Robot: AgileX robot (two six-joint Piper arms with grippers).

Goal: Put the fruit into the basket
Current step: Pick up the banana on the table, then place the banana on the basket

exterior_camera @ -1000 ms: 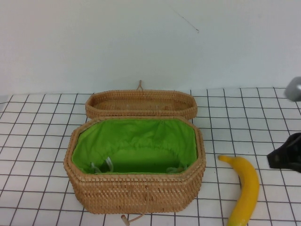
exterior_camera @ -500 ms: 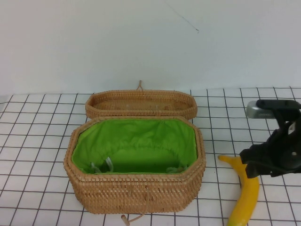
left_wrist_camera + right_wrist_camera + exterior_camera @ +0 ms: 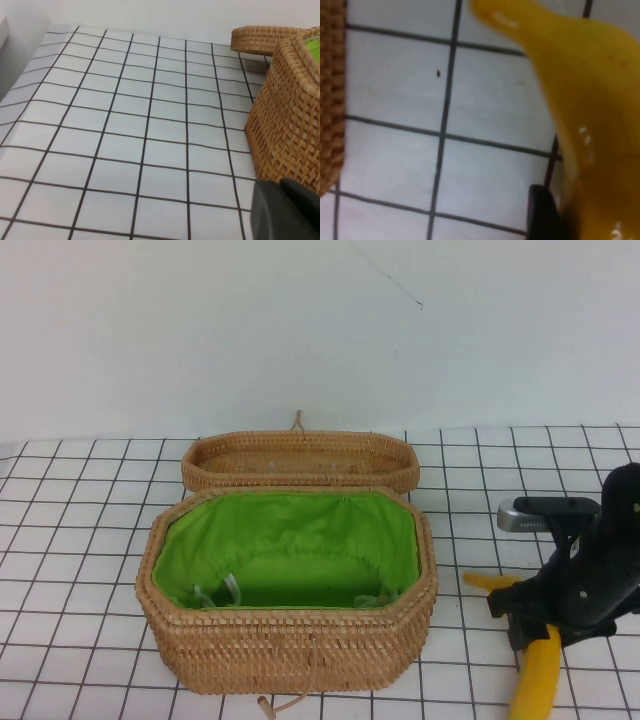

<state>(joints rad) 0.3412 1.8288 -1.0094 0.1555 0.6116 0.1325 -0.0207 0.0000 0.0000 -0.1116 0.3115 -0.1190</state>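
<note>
The yellow banana [image 3: 537, 680] lies on the gridded table to the right of the basket [image 3: 290, 645], its stem tip [image 3: 478, 581] pointing toward the basket. The basket is deep, woven and green-lined. My right gripper [image 3: 530, 625] is low over the middle of the banana and covers it there. In the right wrist view the banana [image 3: 590, 100] fills the right side of the frame, with one dark finger [image 3: 542, 215] down beside it; the gripper looks open around it. My left gripper [image 3: 285, 212] is parked left of the basket [image 3: 290, 125], out of the high view.
The shallow woven lid [image 3: 300, 462] lies just behind the basket, and it also shows in the left wrist view [image 3: 260, 37]. The basket wall [image 3: 330, 100] is close beside the banana. A white wall stands behind the table.
My right arm has come in from the right edge and moved left and down over the banana, now covering its middle. The banana's near end has shifted a little to the right; the basket has not moved.
</note>
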